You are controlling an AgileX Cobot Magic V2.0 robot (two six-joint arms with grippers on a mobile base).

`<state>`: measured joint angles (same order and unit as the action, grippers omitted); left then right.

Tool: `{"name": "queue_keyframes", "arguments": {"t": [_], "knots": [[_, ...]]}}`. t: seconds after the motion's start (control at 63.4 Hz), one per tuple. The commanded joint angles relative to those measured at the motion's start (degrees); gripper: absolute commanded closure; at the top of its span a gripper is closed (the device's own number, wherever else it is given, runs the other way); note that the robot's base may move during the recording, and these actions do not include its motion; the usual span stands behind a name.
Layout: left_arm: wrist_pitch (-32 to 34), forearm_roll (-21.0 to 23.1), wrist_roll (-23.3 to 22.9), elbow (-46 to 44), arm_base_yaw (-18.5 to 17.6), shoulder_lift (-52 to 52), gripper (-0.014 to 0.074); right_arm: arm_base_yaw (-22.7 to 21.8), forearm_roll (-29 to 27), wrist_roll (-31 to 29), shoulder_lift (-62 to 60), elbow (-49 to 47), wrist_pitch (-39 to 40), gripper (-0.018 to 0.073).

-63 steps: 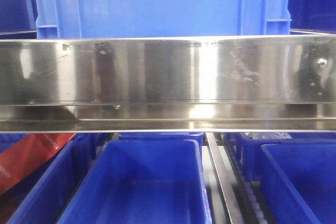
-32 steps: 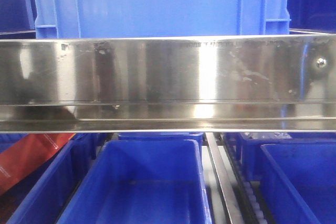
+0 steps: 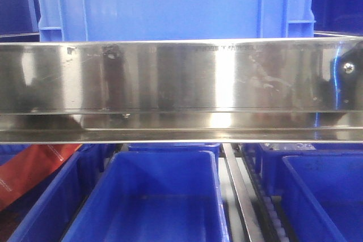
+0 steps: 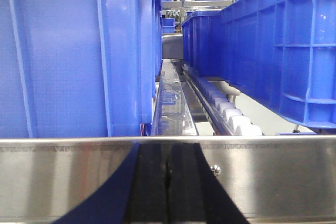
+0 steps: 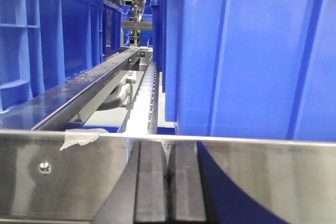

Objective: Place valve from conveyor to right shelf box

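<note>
Looking through your left wrist camera, you are seeing the left gripper (image 4: 168, 182) with its two dark fingers pressed together, only a thin seam showing between them. Just beyond the fingertips a polished steel rail (image 4: 273, 177) is running straight across, with a small screw (image 4: 214, 170) sitting slightly right of the gripper. Past the rail, a tall blue crate (image 4: 73, 51) is filling everything to the gripper's left, a row of blue crates (image 4: 273, 45) is lining its right, and a roller track (image 4: 231, 116) is receding ahead between them.

Your right gripper (image 5: 168, 187) is showing the same posture: fingers closed against each other, nothing between them. A steel rail (image 5: 262, 179) is crossing just ahead of it, carrying a screw (image 5: 44, 168) and a scrap of tape (image 5: 79, 137) off to the gripper's left. A large blue crate (image 5: 252, 51) is standing ahead and to the right, with a ribbed blue crate (image 5: 47, 40) well off to the left.

From the front-facing camera you are getting a broad steel beam (image 3: 181, 77), one blue box (image 3: 170, 4) above it and open blue bins (image 3: 153, 196) below, with something red (image 3: 28, 174) at the lower left.

The valve is not appearing in any view, so you cannot tell where it is.
</note>
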<state>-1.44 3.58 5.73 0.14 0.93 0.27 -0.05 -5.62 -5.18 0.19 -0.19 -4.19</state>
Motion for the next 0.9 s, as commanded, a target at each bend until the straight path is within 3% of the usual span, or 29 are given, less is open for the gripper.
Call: {"name": "queue_keyframes", "arguments": {"t": [0.0,0.883], "knots": [[0.96,0.34,-0.39,-0.14,0.03,-0.27,0.0708,-0.39,0.34,0.11,-0.19,0.19,1.63,0.0721],[0.96,0.34,-0.39,-0.14,0.03,-0.27,0.0708,-0.39,0.34,0.11,-0.19,0.19,1.63,0.0721]]}}
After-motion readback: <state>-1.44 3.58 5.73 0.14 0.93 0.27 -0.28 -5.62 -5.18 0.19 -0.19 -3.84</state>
